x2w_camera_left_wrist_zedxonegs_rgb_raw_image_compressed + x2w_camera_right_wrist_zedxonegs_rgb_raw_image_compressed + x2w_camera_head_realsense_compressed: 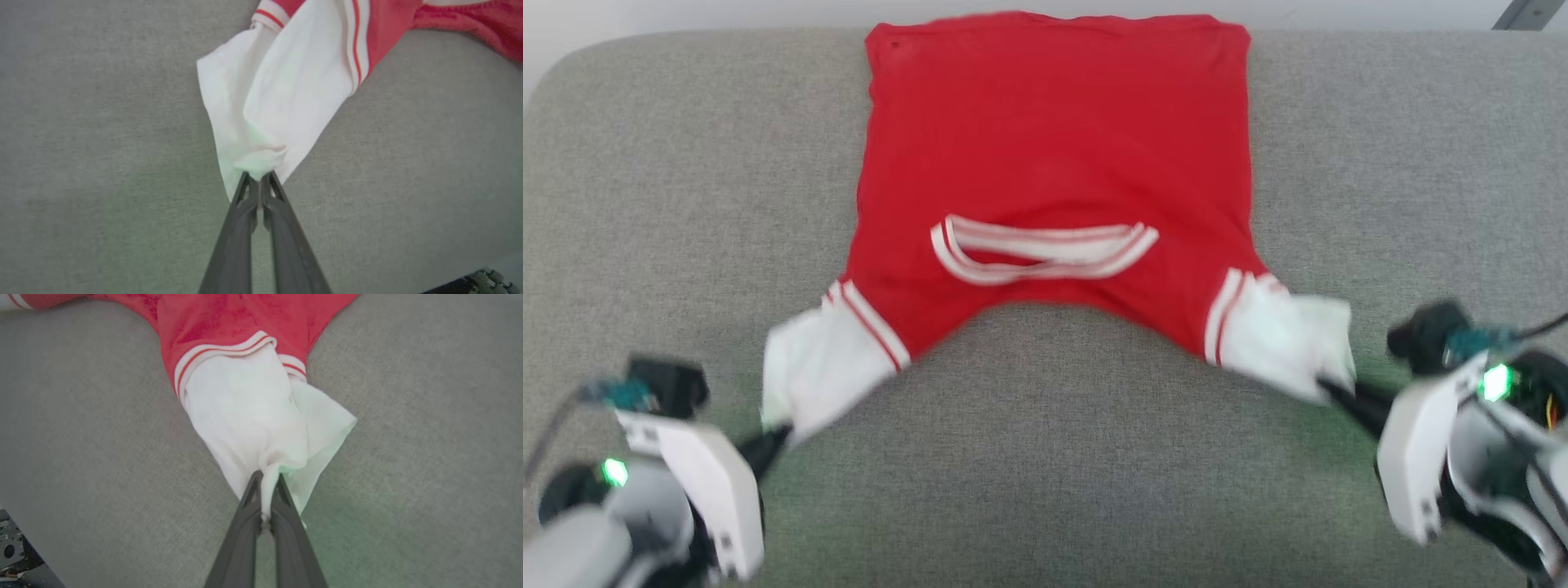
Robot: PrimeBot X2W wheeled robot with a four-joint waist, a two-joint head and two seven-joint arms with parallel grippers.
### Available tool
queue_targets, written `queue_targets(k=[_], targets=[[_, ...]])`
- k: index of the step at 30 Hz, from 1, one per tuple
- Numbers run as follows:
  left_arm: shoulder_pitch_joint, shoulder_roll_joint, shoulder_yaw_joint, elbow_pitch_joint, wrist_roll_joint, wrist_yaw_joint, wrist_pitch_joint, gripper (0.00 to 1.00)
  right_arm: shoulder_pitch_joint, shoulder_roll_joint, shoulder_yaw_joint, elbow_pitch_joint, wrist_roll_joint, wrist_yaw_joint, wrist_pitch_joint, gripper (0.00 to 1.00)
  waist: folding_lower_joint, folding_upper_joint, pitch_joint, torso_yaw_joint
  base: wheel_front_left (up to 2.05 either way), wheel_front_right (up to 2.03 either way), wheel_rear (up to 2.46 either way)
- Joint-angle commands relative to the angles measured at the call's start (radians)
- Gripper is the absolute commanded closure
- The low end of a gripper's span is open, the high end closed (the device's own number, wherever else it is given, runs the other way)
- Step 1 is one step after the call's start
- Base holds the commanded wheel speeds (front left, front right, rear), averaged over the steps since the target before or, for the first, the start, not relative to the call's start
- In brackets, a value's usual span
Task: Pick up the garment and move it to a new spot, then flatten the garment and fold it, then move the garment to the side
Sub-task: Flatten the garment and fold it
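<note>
A: Which step is judged to be in hand?

B: The flattening. The jersey [1054,139] is spread red side up on the grey cushion [1045,474], with its far edge at the cushion's back. One white corner is clamped in the left tool [774,437] and another in the right tool [1331,390]. The near edge is arched between the two corners.

A: What is called for next?

B: Probably an even pull from both sides, so that the arch is drawn straight. The cloth would then be laid flat and released. The fold is not yet begun, and the turned-out white corners would likely need smoothing first.
</note>
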Motion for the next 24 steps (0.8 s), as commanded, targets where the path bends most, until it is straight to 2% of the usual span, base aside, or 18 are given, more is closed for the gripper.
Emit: queue_targets(k=[1,4,8,11,16,17,18,19,21,24], targets=[[0.042,0.008,-0.011,-0.016,-0.001,0.021,-0.002,1.0,0.037,-0.026,0.007,-0.031,0.01,0.0,0.026,1.0,0.0,0.0,-0.002,0.0,0.0,0.0,0.0],[0.111,0.023,-0.03,-0.044,-0.01,0.066,0.001,1.0,0.116,-0.061,0.007,-0.074,0.044,0.0,0.072,1.0,0.0,0.0,-0.01,0.001,0.0,0.0,0.0],[0.192,0.014,-0.045,-0.056,-0.035,0.117,-0.013,1.0,0.21,-0.089,-0.004,-0.104,0.087,0.0,0.12,1.0,0.0,0.0,-0.02,0.003,0.0,0.0,0.0],[0.225,0.005,-0.055,-0.053,-0.047,0.132,-0.019,1.0,0.265,-0.087,-0.018,-0.113,0.103,0.0,0.14,1.0,0.0,0.0,-0.023,0.004,0.0,0.0,0.0],[0.245,-0.025,-0.042,-0.04,-0.059,0.13,-0.054,1.0,0.309,-0.049,-0.058,-0.097,0.077,0.0,0.123,1.0,0.0,0.0,-0.028,0.008,0.0,0.0,0.0],[0.246,-0.024,-0.042,-0.035,-0.053,0.131,-0.06,1.0,0.311,-0.036,-0.07,-0.09,0.061,0.0,0.116,0.63,0.0,0.0,-0.029,0.008,0.0,0.0,0.0],[0.246,-0.026,-0.04,-0.03,-0.05,0.132,-0.069,1.0,0.316,-0.025,-0.076,-0.087,0.046,0.0,0.117,0.5,0.0,0.0,-0.03,0.007,0.0,0.0,0.0],[0.244,-0.033,-0.035,-0.028,-0.053,0.129,-0.077,1.0,0.319,-0.014,-0.083,-0.086,0.036,0.0,0.121,0.0,0.0,0.0,-0.03,0.007,0.0,0.0,0.0],[0.242,-0.039,-0.031,-0.027,-0.058,0.126,-0.085,1.0,0.321,-0.004,-0.094,-0.089,0.028,0.0,0.129,0.0,0.0,0.0,-0.031,0.008,0.0,0.0,0.0],[0.235,-0.047,-0.022,-0.03,-0.052,0.117,-0.111,1.0,0.32,0.018,-0.153,-0.156,0.001,0.0,0.169,0.0,0.0,0.0,-0.026,0.011,0.0,0.0,0.0]])
